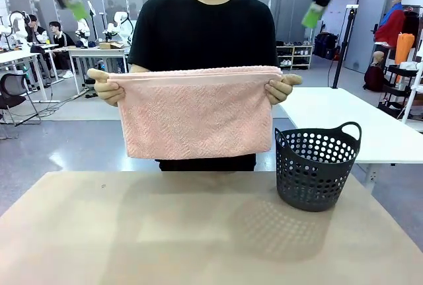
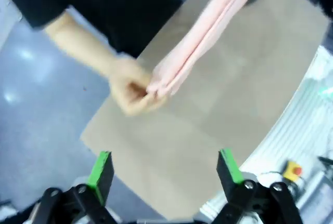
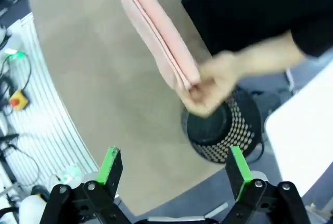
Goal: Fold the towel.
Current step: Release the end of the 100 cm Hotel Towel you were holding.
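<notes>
Progress looks partial: the towel (image 1: 198, 113) is already doubled, its layers meeting along the top edge, which runs level between one hand (image 1: 107, 86) and the other hand (image 1: 283, 88) of the person at the far side. It hangs in the air above the far part of the table (image 1: 165, 232), touching neither the tabletop nor the robot. Judging from its width, at least one more fold is left, and it has not yet been laid down or put away. The left gripper (image 2: 164, 157) stands with its green pads spread wide and nothing between them, high above the table and well apart from the cloth; the right gripper (image 3: 174, 154) is likewise spread wide and empty, looking down on the towel's stacked edge and the hand pinching it. The towel's bottom hem hangs free and straight, and both side edges are unobstructed. The corner on the robot's right, though, sits near the basket (image 1: 316, 166), which stands on the table's far right part. The middle and left of the tabletop are bare, so there is ample room to approach from below or from the left, less on the basket side.
</notes>
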You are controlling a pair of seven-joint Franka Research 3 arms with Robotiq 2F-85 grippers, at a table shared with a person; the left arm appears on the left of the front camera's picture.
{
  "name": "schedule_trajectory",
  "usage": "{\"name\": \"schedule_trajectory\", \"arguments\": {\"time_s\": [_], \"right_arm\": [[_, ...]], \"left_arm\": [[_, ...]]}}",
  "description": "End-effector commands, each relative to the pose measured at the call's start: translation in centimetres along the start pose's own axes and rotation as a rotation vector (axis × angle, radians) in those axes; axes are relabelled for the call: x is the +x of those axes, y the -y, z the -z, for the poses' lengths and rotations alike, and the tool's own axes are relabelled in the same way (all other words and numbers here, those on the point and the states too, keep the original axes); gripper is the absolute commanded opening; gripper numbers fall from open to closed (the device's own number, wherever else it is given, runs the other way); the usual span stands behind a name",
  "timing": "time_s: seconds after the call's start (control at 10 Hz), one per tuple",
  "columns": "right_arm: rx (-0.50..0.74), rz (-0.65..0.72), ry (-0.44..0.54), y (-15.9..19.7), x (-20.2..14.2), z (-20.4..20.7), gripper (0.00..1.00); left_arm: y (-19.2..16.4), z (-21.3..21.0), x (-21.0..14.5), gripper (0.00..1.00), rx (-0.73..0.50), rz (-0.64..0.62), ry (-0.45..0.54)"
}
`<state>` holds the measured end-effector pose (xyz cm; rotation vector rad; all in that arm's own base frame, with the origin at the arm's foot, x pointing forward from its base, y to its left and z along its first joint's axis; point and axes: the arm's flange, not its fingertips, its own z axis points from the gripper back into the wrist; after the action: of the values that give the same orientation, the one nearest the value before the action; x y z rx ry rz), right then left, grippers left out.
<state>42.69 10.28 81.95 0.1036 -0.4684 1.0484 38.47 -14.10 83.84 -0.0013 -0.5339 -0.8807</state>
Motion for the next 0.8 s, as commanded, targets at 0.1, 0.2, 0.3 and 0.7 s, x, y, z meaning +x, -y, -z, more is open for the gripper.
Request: {"name": "schedule_trajectory", "arguments": {"time_s": [0.1, 0.2, 0.3, 0.7], "right_arm": [[-0.076, 0.200, 0.089, -0.3, -8.0, -1.8, 1.00], [-0.116, 0.261, 0.085, -0.1, -10.2, -2.6, 1.00], [-0.121, 0.290, 0.096, -0.1, -11.7, -3.3, 1.00], [-0.137, 0.270, 0.015, -1.1, -13.4, -2.3, 1.00]], "left_arm": [[-0.5, -1.8, -10.2, 1.00, 0.094, -0.245, 0.023], [-1.2, -2.4, -12.4, 1.00, 0.108, -0.315, 0.025], [-1.6, -2.7, -14.1, 1.00, 0.102, -0.357, 0.029], [-2.7, -4.0, -16.3, 1.00, 0.081, -0.382, 0.016]]}}
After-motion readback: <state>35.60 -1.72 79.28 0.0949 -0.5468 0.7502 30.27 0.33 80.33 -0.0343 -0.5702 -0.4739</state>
